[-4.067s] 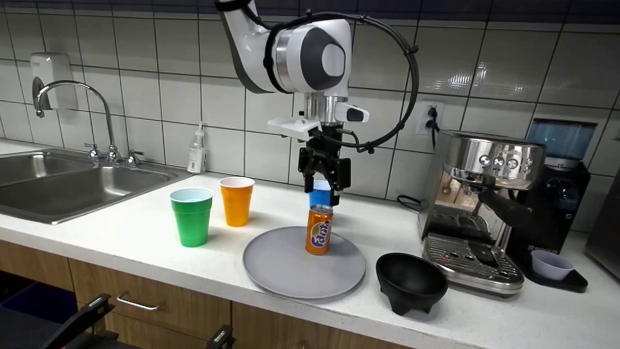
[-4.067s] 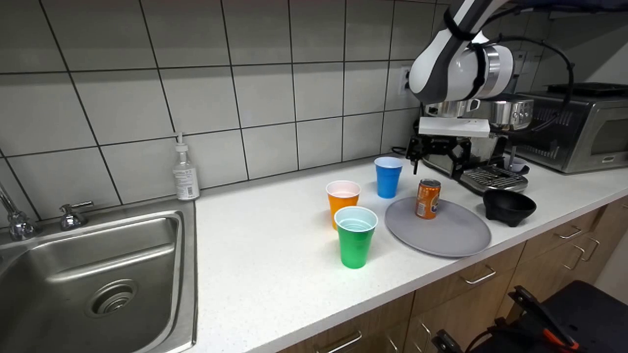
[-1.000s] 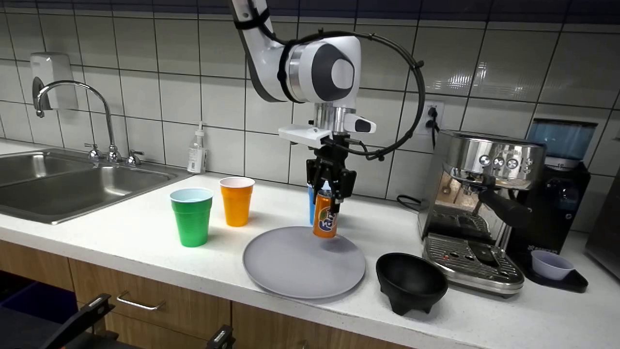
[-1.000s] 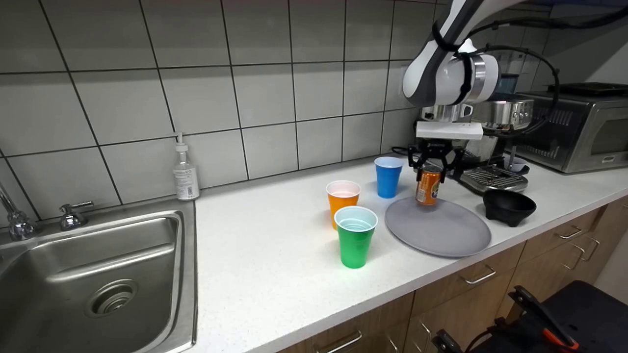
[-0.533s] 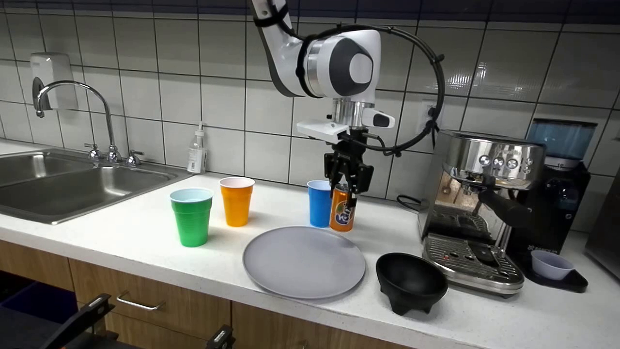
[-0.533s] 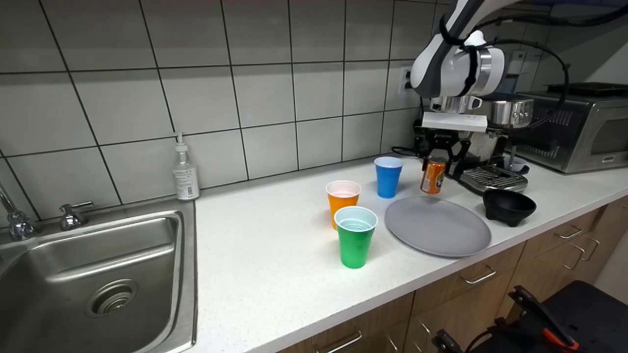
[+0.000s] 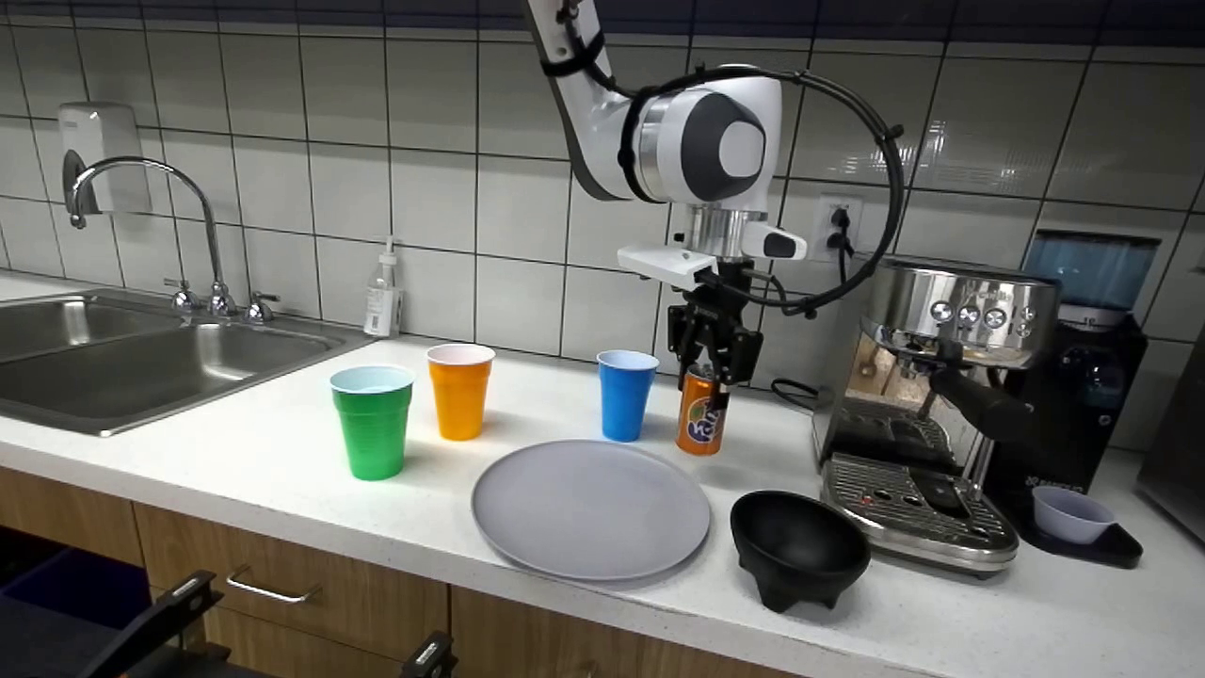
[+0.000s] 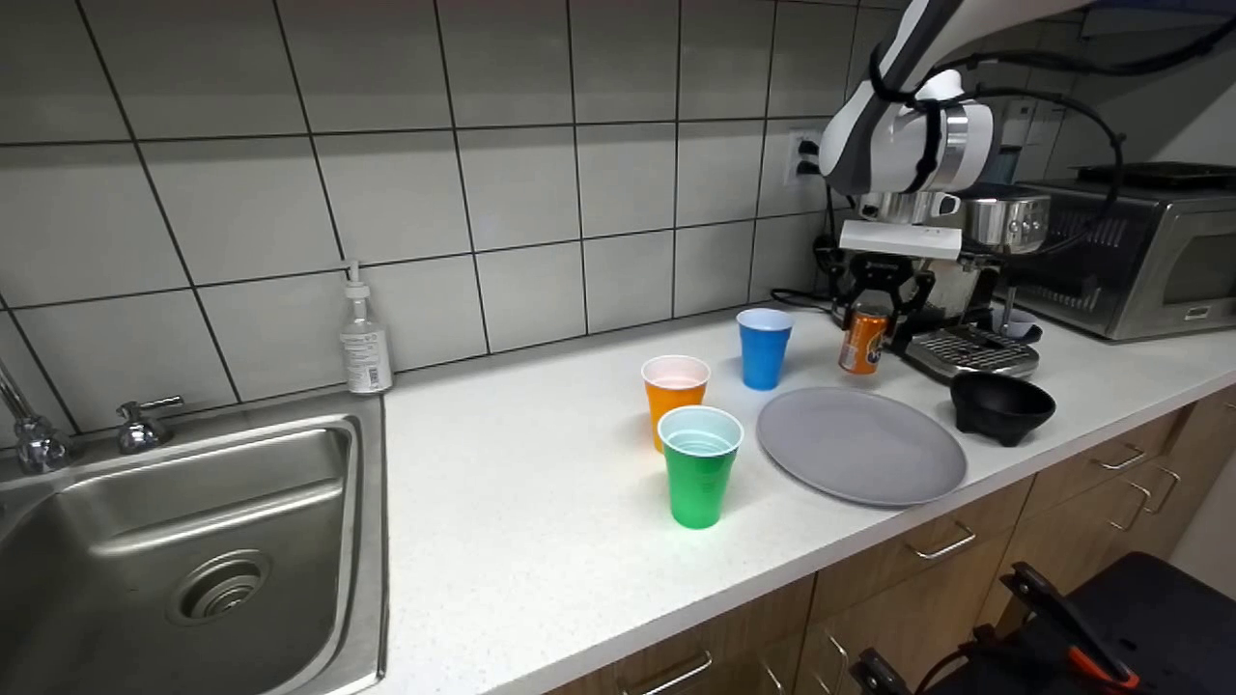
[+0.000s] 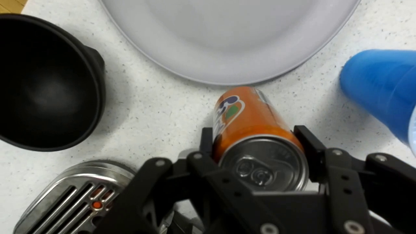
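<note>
My gripper is shut on an orange Fanta can, one finger on each side near its top. The can also shows in an exterior view, upright, at or just above the counter; I cannot tell if its base touches. In the wrist view the gripper has the can between its fingers, the lid facing the camera. A grey plate lies in front of the can, bare. A blue cup stands beside the can, apart from it. It also shows in the wrist view.
A black bowl stands by the plate. An espresso machine and a grinder stand beyond it. An orange cup and a green cup stand toward the sink. A tiled wall runs behind the counter.
The gripper was open above the can on the plate. It closed on the can, lifted it off, and carried it past the blue cup toward the espresso machine, then lowered it slightly.
</note>
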Controlling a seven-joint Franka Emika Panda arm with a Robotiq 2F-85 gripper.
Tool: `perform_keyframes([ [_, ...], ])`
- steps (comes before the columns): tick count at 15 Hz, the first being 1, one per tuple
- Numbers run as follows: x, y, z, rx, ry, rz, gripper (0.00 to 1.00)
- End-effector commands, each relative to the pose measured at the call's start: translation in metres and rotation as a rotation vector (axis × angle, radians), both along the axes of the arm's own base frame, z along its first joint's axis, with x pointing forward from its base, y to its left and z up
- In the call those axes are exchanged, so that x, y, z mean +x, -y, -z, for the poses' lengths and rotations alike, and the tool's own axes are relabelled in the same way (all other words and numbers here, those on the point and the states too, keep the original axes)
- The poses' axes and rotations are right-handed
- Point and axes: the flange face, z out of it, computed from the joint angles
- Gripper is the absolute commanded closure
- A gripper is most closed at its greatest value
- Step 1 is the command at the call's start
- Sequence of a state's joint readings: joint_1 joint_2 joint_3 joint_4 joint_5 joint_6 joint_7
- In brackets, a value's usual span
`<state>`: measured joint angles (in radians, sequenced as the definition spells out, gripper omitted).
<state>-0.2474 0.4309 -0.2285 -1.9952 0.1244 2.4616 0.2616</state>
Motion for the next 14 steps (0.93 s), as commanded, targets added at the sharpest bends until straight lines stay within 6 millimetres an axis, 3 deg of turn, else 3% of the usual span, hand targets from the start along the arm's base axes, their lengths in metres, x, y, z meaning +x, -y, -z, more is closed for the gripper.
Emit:
perform_keyframes([
  [1, 0.015, 0.023, 0.000, 0.005, -0.002, 0.012, 0.62],
  [12, 0.037, 0.036, 0.025, -0.022, -0.019, 0.017, 0.62],
  [13, 0.038, 0.036, 0.026, -0.031, -0.022, 0.019, 0.12],
  [14, 0.039, 0.036, 0.026, -0.035, -0.021, 0.014, 0.10],
])
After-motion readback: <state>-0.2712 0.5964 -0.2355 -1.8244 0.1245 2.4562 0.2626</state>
